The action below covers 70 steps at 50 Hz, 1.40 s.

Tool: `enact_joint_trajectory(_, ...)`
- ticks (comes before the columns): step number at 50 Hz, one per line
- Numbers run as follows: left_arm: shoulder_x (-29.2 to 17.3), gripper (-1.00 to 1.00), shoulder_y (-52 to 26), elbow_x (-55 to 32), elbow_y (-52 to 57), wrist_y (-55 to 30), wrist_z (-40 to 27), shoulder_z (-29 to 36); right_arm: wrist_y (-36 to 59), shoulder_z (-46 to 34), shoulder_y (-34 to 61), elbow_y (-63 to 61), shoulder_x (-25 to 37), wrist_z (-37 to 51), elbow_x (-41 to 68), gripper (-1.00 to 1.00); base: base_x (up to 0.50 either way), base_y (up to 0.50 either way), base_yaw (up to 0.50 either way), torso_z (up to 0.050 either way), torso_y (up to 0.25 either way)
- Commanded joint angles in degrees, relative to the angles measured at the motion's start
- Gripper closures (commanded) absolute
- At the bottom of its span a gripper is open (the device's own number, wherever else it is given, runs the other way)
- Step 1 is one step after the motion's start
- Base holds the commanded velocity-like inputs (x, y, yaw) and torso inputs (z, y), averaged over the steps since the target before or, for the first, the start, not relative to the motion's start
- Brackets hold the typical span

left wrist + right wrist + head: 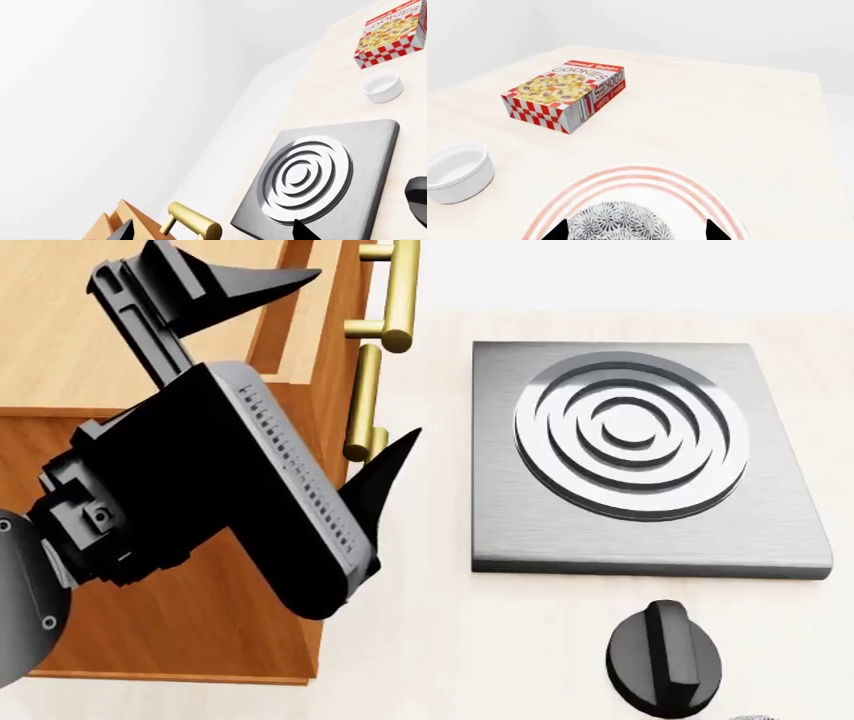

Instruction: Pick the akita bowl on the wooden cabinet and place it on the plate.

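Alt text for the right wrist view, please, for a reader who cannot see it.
A speckled black-and-white bowl sits on a round white plate with red rings, between the right gripper's dark fingertips. Beyond, on the pale wooden table, lie a red-and-white checked cookie box and a small white ramekin.

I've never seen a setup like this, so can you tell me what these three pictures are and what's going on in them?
These are simulator renders of a two-armed robot. The head camera looks down on its black left hand, fingers spread and empty, in front of the wooden cabinet, beside a grey stove plate and its knob. The other two cameras sit near each hand. The left one shows the same stove plate, a white ramekin and a cookie box. The right one looks past the right hand at a speckled bowl over the red-ringed plate; whether it is gripped isn't clear.
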Motion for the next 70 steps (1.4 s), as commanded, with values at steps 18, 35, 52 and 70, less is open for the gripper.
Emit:
enact_joint_trajectory(18, -1.1, -1.00, 0.4, -0.4, 0.8, 0.0, -0.6, -0.6, 4.0, 1.4, 0.9, -11.7, 3.2, 2.4, 3.8, -1.00, 0.00, 0.00, 0.00, 0.000, 0.000)
enact_joint_trajectory(35, -0.9, -1.00, -0.1, -1.2, 1.1, -0.2, -0.8, -1.3, 4.9, 1.0, 1.6, -16.3, 4.5, 3.1, 3.9, -1.00, 0.00, 0.00, 0.00, 0.000, 0.000)
enact_joint_trajectory(52, -0.7, -1.00, -0.6, -1.9, 1.6, -0.5, -0.9, -2.0, 8.6, 0.6, 3.9, -26.9, 8.2, 5.8, 6.0, -1.00, 0.00, 0.00, 0.00, 0.000, 0.000)
enact_joint_trajectory(70, -0.8, -1.00, -0.6, -1.9, 1.7, -0.4, -1.0, -2.0, 12.5, -1.3, 8.2, -35.5, 11.9, 8.3, 7.5, -1.00, 0.00, 0.00, 0.00, 0.000, 0.000)
